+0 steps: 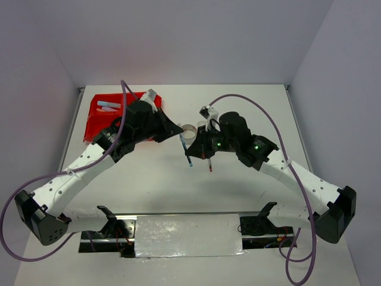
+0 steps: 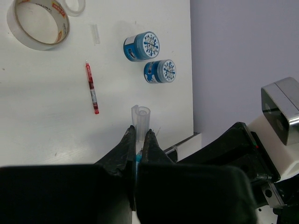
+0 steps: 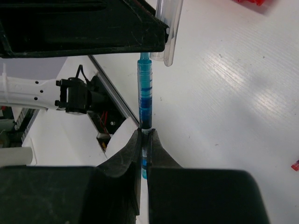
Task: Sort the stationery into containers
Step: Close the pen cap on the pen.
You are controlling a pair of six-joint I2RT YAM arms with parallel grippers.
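My right gripper (image 3: 145,130) is shut on a thin blue pen (image 3: 145,93), which points up and away from it. The pen's tip meets the mouth of a clear pen cap (image 3: 168,28). My left gripper (image 2: 139,130) is shut on that clear cap (image 2: 140,119), with a bit of blue showing between the jaws. In the top view both grippers, left (image 1: 177,129) and right (image 1: 191,154), meet at mid-table around the blue pen (image 1: 186,149). The red containers (image 1: 110,113) sit at the far left with light sticks inside. A red pen (image 2: 91,88) lies on the table.
A large tape ring (image 2: 38,23) and a small clear ring (image 2: 74,5) lie beyond the red pen, with a loose clear cap (image 2: 95,33) between. Two round blue-white tubs (image 2: 141,45) (image 2: 160,71) stand near the table edge. Grey walls enclose the table.
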